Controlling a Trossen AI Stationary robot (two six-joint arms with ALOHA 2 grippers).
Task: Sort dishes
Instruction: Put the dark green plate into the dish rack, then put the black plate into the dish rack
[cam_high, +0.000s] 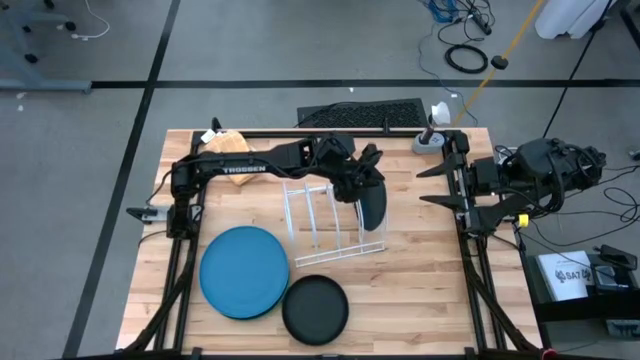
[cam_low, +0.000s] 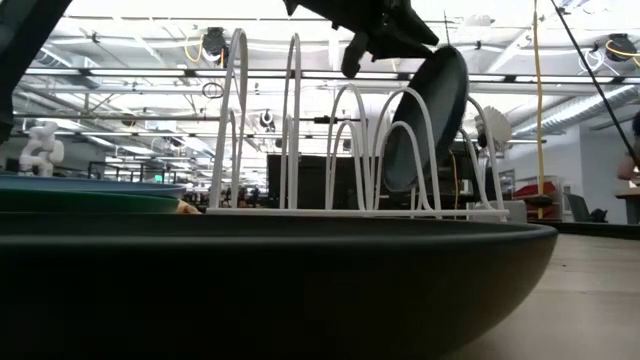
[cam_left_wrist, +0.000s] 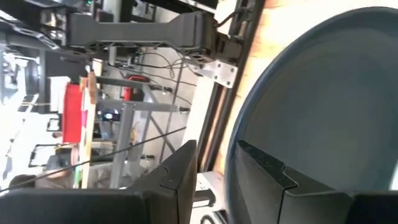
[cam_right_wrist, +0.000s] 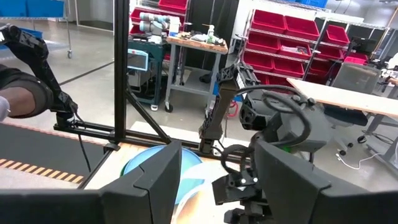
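Standing tilted at the white wire rack's (cam_high: 333, 222) right end, the dark teal plate (cam_high: 374, 206) had the left gripper's parted fingers at its rim.
Blue plate (cam_high: 243, 270) and black plate (cam_high: 315, 309) lay before the rack; the right gripper (cam_high: 436, 186), fingers spread, waited right of it.

You have a white wire rack (cam_high: 325, 222) standing upright near the middle of the light wooden table (cam_high: 420, 280); in the low view its arched loops (cam_low: 340, 150) rise in a row above a flat white base. A tan ridged block (cam_high: 232, 143) sits at the table's far left corner. Off the table, note a coiled black cable (cam_high: 467, 57) on the grey floor and red storage bins (cam_right_wrist: 283, 37) on shelving in the room.
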